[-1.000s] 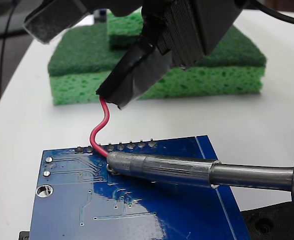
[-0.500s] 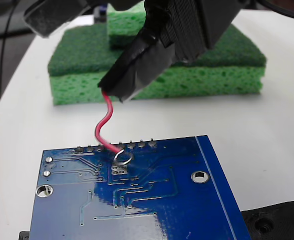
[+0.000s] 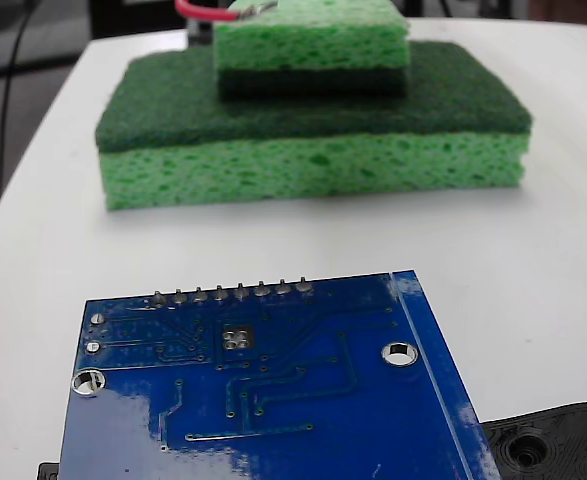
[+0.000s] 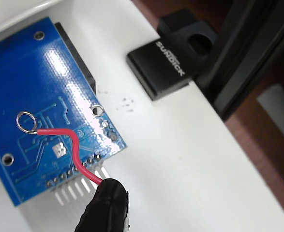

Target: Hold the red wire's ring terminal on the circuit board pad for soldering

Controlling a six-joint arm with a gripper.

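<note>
The blue circuit board [image 3: 303, 420] lies at the front of the white table, its square silver pad [image 3: 236, 339] bare and uncovered. The red wire [image 3: 201, 11] shows only at the top edge of the fixed view, high above the board, its ring terminal [image 3: 257, 9] in front of the small upper sponge. In the wrist view my gripper [image 4: 108, 193], wrapped in black tape, is shut on the red wire [image 4: 76, 150]. From there the ring terminal [image 4: 25, 122] appears over the circuit board [image 4: 30, 72], up and left of the pad [image 4: 60, 150], and is not touching it.
A stack of green sponges [image 3: 313, 150] stands behind the board. A black plastic plate [image 3: 558, 440] lies at the front right. In the wrist view a black block [image 4: 166, 63] sits at the table's edge, beyond which the table drops off.
The soldering iron left the board a second ago. My gripper has since risen up and away with the wire, lifting the ring off the pad area to the top of the fixed view.
</note>
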